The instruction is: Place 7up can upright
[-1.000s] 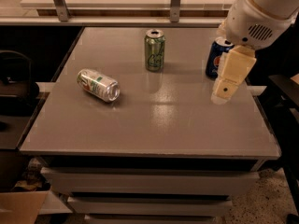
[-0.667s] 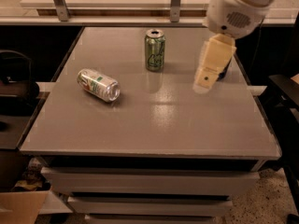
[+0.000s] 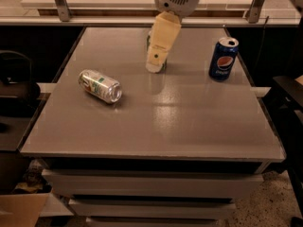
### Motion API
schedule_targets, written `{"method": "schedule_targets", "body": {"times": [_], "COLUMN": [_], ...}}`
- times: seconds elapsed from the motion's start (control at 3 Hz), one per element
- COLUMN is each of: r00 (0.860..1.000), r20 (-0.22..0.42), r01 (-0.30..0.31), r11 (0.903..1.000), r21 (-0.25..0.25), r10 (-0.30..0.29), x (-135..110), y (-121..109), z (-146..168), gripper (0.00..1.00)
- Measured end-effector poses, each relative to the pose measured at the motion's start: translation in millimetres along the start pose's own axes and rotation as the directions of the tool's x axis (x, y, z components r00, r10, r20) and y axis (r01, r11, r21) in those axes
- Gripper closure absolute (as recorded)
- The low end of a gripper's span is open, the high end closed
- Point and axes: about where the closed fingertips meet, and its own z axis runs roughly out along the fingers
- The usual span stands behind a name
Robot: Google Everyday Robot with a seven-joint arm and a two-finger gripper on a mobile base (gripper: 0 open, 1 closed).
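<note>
The 7up can (image 3: 100, 85) lies on its side at the left of the grey table (image 3: 156, 122), silver top pointing to the front right. My gripper (image 3: 154, 66) hangs from the arm at the back middle of the table, well to the right of the 7up can and apart from it. It holds nothing that I can see. It stands in front of the green can (image 3: 164, 67) and hides most of it.
A blue Pepsi can (image 3: 223, 59) stands upright at the back right of the table. A rail with metal posts (image 3: 60, 3) runs behind the table. Dark objects flank the table on both sides.
The arm has swung left from the Pepsi can at the right to the back middle. It now covers the green can, and the Pepsi can is in plain view. The 7up can has not moved.
</note>
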Motion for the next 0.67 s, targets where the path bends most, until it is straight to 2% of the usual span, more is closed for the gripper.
{"method": "schedule_targets", "body": {"times": [0.33,0.67], "r00": [0.999,0.992], "r20": [-0.016,-0.027], "r01": [-0.047,-0.123], "r11": [0.9988,0.9923], "r21": [0.009,0.017], "r10": [0.048,0.123], "x": [-38,-67], "y": [-12,-19], "z": [17,34], "gripper": [0.00,0.00]}}
